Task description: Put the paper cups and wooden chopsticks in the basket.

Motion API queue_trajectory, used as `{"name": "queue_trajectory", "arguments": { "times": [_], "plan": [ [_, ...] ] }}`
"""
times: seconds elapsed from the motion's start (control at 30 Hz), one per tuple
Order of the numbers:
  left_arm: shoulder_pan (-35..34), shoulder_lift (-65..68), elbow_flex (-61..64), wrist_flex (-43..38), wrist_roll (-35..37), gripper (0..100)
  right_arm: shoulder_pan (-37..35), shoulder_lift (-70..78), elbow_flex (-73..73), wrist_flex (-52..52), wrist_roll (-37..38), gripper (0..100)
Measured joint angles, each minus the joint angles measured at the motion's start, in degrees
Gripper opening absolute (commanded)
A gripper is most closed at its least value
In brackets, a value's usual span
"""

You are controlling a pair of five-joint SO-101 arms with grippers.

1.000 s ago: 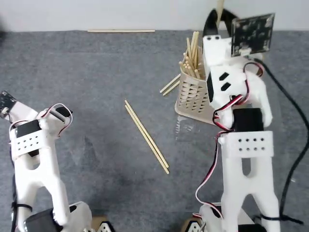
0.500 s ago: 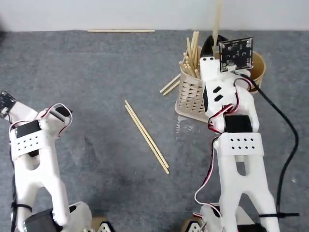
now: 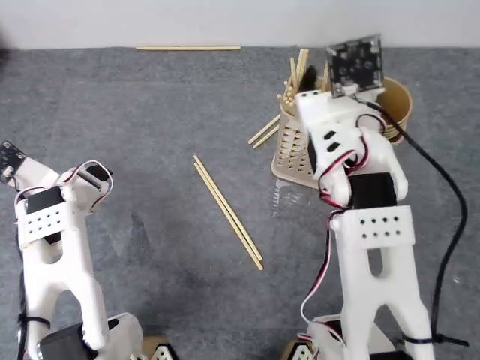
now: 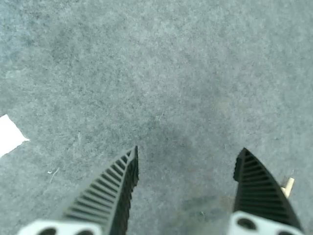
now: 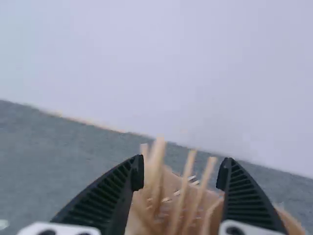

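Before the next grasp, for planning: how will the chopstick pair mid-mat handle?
The pair looks thin and straight: probably stiff and light. It lies flat on the mat, sticks side by side, so a push may roll or separate them, and jaws might catch only one.

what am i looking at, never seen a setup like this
Two white robot arms, the left arm and the right arm, sit on a grey felt table. One picture looks down from above; the other two come from wrist cameras, showing the black ridged left tool and right tool, both open, gripping nothing. The right tool hovers over a beige slotted plastic basket holding wooden chopsticks, with a stack of brown paper cups in it. A loose pair of chopsticks lies mid-table, a single chopstick at the far edge.
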Motion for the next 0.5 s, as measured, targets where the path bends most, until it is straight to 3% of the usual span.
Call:
{"name": "queue_trajectory", "arguments": {
  "times": [0.27, 0.5],
  "plan": [
    [0.0, 0.0, 0.0, 0.0, 0.0, 30, -13.54, 3.34, -10.2, 28.66, -1.85, 25.2],
    [0.0, 0.0, 0.0, 0.0, 0.0, 30, -20.57, 17.93, -10.2, 34.37, -3.16, 25.2]
  ]
}}
